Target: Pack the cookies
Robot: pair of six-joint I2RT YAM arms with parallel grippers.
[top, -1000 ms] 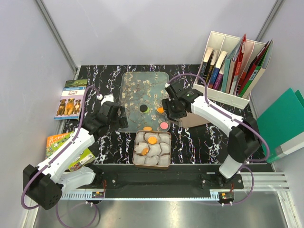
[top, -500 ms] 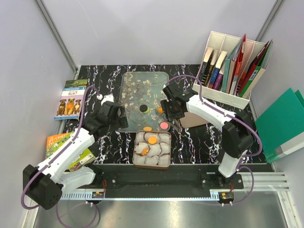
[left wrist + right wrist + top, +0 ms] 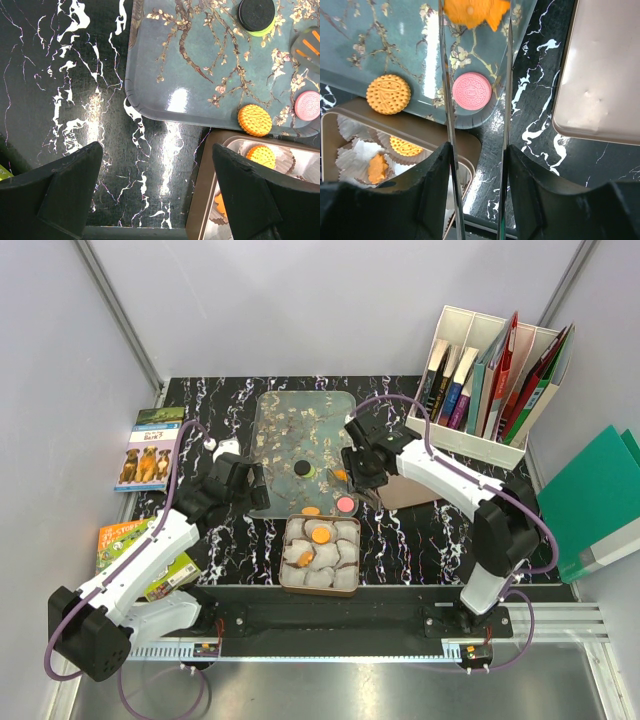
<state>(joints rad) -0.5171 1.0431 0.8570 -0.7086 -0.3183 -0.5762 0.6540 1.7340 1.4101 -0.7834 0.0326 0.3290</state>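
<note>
My right gripper (image 3: 476, 150) is shut on a pair of metal tongs (image 3: 447, 100). The tongs' tips pinch an orange flower-shaped cookie (image 3: 476, 12) over the blossom tray (image 3: 290, 425). A pink cookie (image 3: 472, 91) and a round orange cookie (image 3: 388, 94) lie near the tray's front edge. Farther back, a black cookie (image 3: 256, 13) sits on a green one (image 3: 265, 33). The tin (image 3: 283, 558) in front of the tray holds paper cups, with two orange cookies (image 3: 320, 536) (image 3: 300, 559) in them. My left gripper (image 3: 157, 190) hangs open over bare table, left of the tin.
A beige tin lid (image 3: 605, 70) lies on the table just right of the tongs. A white file box of books (image 3: 490, 390) stands at the back right, and a green folder (image 3: 595, 500) at the far right. Booklets (image 3: 150, 445) lie along the left edge.
The right gripper has squeezed the tongs narrower around the orange flower cookie and shifted slightly left. The left arm has not moved.
</note>
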